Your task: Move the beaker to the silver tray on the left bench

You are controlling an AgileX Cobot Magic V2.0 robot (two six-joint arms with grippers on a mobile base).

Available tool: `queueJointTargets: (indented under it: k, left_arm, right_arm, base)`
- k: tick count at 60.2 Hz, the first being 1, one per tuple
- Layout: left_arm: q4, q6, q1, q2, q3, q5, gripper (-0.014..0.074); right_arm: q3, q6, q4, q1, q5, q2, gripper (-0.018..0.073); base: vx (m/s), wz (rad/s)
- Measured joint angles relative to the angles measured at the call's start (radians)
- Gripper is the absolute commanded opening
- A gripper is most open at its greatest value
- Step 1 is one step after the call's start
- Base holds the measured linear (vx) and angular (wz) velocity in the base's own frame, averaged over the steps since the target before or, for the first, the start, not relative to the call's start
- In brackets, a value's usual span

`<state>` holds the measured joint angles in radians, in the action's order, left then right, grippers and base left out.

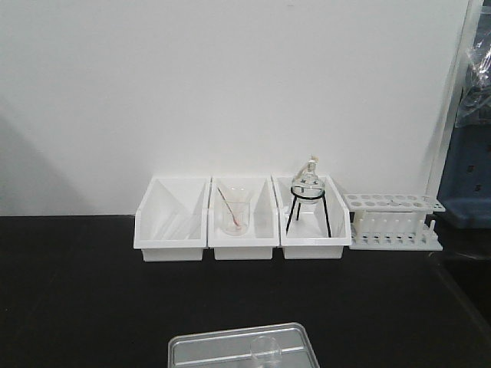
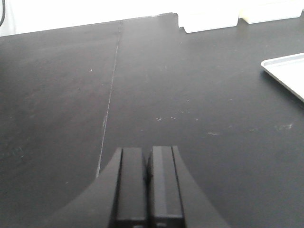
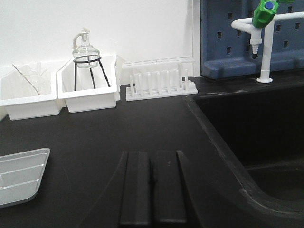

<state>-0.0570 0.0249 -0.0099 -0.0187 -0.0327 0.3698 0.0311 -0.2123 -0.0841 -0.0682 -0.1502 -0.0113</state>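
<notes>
The small clear beaker (image 1: 266,350) stands upright on the silver tray (image 1: 207,349) at the bottom middle of the front view, on the black bench top (image 1: 92,291). A tray corner also shows in the left wrist view (image 2: 287,71) and the right wrist view (image 3: 21,173). My left gripper (image 2: 148,154) is shut and empty, low over bare bench left of the tray. My right gripper (image 3: 152,159) is shut and empty, over the bench between the tray and the black sink (image 3: 251,128). Neither gripper shows in the front view.
Three white bins (image 1: 173,222) stand against the back wall; the middle one holds a beaker with a red rod (image 1: 235,211), the right one a flask on a black tripod (image 1: 308,195). A white tube rack (image 1: 391,222) stands beside them. A tap (image 3: 263,42) rises behind the sink.
</notes>
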Motion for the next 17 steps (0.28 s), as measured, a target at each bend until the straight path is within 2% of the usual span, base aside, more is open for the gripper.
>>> queueJointTargets:
  k: [17]
  left_arm:
    - [0.000,0.000,0.000,0.000,0.000,0.000,0.0001]
  right_arm:
    - [0.000,0.000,0.000,0.000,-0.001,0.000,-0.0011]
  base:
    - [0.00,0.00]
